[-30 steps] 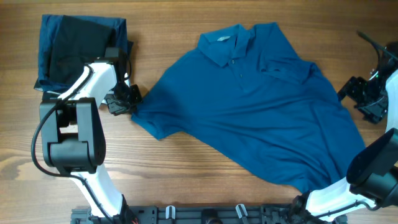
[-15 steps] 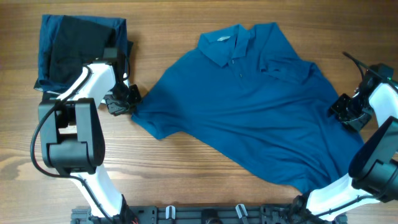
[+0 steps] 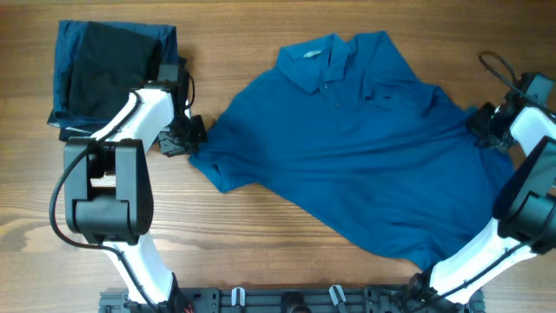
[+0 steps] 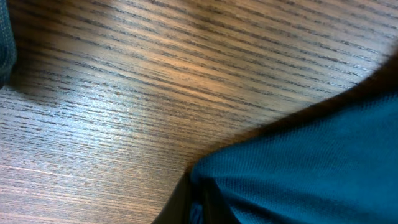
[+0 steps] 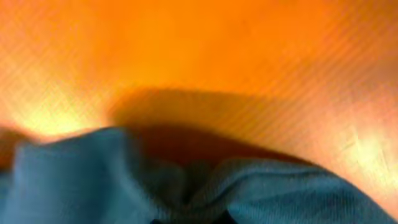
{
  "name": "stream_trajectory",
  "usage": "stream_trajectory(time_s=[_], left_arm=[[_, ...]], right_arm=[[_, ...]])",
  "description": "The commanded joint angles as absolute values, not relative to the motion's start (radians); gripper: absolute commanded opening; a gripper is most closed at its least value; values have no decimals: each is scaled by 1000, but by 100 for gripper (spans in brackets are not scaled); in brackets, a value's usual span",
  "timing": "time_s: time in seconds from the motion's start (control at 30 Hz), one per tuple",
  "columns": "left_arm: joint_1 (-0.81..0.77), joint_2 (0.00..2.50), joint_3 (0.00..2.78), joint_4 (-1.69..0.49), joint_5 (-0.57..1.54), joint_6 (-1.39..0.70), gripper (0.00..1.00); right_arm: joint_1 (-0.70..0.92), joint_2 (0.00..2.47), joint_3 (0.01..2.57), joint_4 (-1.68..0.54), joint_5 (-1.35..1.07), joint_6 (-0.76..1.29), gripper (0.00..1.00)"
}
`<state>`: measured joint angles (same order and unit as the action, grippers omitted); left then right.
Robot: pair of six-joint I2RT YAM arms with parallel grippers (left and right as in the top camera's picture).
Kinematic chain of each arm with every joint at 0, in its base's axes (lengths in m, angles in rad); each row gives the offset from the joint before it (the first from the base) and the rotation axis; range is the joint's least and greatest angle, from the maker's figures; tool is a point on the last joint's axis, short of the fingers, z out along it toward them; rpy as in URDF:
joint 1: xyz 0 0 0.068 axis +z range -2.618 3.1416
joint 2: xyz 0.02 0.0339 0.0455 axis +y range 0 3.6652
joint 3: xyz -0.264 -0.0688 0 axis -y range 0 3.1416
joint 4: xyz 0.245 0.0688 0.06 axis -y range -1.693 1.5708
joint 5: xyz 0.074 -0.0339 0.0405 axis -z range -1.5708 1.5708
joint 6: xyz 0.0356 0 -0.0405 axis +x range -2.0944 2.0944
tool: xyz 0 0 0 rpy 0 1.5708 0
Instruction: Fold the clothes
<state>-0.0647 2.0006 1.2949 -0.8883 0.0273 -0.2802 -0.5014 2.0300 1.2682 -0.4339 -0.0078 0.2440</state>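
Note:
The clothes are one mid-blue polo shirt (image 3: 347,148) lying spread across the middle of the table, collar (image 3: 314,59) at the far side. My left gripper (image 3: 195,139) is shut on the hem of the shirt's right sleeve. In the left wrist view the dark fingers (image 4: 186,205) pinch blue fabric (image 4: 298,168) just above the wood. At the side edge of the shirt's body, my right gripper (image 3: 479,122) is shut on the cloth. The right wrist view shows bunched blue fabric (image 5: 261,186) gathered at the jaws, which are mostly hidden.
A folded pile of dark navy and black garments (image 3: 113,65) lies at the far left corner, behind the left arm. A black rail (image 3: 295,300) runs along the table's near edge. A loose cable (image 3: 497,63) arcs above the right arm.
The right gripper moved left from the table's right edge onto the side edge of the shirt's body and shut on it. The left gripper shifted slightly right and away, carrying the right sleeve hem.

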Motion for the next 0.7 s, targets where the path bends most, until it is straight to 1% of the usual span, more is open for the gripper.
stream_trajectory(time_s=[0.0, 0.17, 0.23, 0.3, 0.33, 0.4, 0.53, 0.6, 0.67], left_arm=[[-83, 2061, 1260, -864, 56, -293, 4], [-83, 2061, 1260, -871, 56, -293, 4], [-83, 2061, 1260, -871, 64, -294, 4], [-83, 2061, 1260, -871, 71, -297, 4], [-83, 2061, 1260, -875, 71, -297, 4], [-83, 2061, 1260, -879, 71, -297, 4], [-83, 2061, 1260, -883, 71, -297, 4], [-83, 2061, 1260, -884, 71, -297, 4], [-83, 2061, 1260, -886, 71, -297, 4]], right_arm=[[-503, 2170, 1237, -324, -43, 187, 4], [-501, 2170, 1288, -184, -57, 156, 4], [-501, 2170, 1313, -144, -126, 149, 5], [-501, 2168, 1371, -164, -184, 149, 9], [-502, 2162, 1427, -220, -194, 151, 14], [-506, 2147, 1560, -381, -191, 152, 20], [-539, 2117, 1914, -916, -109, 184, 34], [-565, 2117, 1975, -1081, -49, 218, 35], [-604, 2126, 1961, -1200, -34, 218, 36]])
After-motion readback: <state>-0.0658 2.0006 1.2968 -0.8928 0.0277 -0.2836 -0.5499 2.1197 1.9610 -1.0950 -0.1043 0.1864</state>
